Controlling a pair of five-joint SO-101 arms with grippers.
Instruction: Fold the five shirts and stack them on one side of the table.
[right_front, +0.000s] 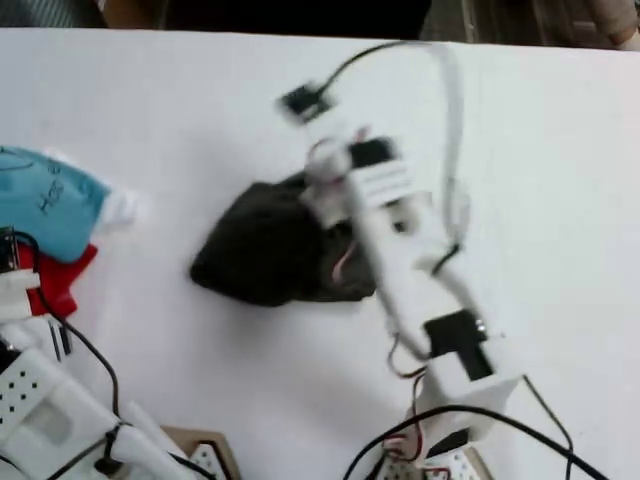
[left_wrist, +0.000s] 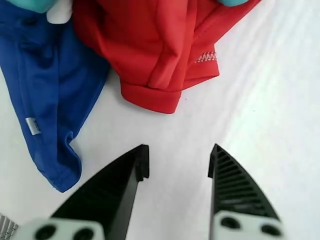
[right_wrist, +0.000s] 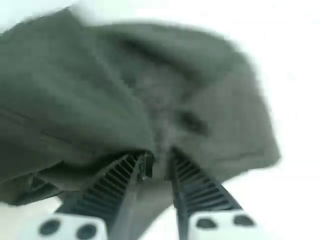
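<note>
The black shirt (right_front: 262, 255) lies crumpled at mid-table (right_front: 540, 150), partly covered by the right arm; a fold is pinched between the right gripper's (right_wrist: 159, 161) nearly closed jaws. The left gripper (left_wrist: 178, 160) is held open over bare tabletop near the red shirt (left_wrist: 150, 50) and blue shirt (left_wrist: 45, 90), whose hem tag (left_wrist: 32, 126) cannot be read.

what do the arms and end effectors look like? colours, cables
Both arms are white. The right arm has black motor blocks, a looping black cable and red wires near its base; the left arm has black cables. The left end effector and right end effector have black tapered fingers, ribbed faces, white mounts with round holes.
</note>
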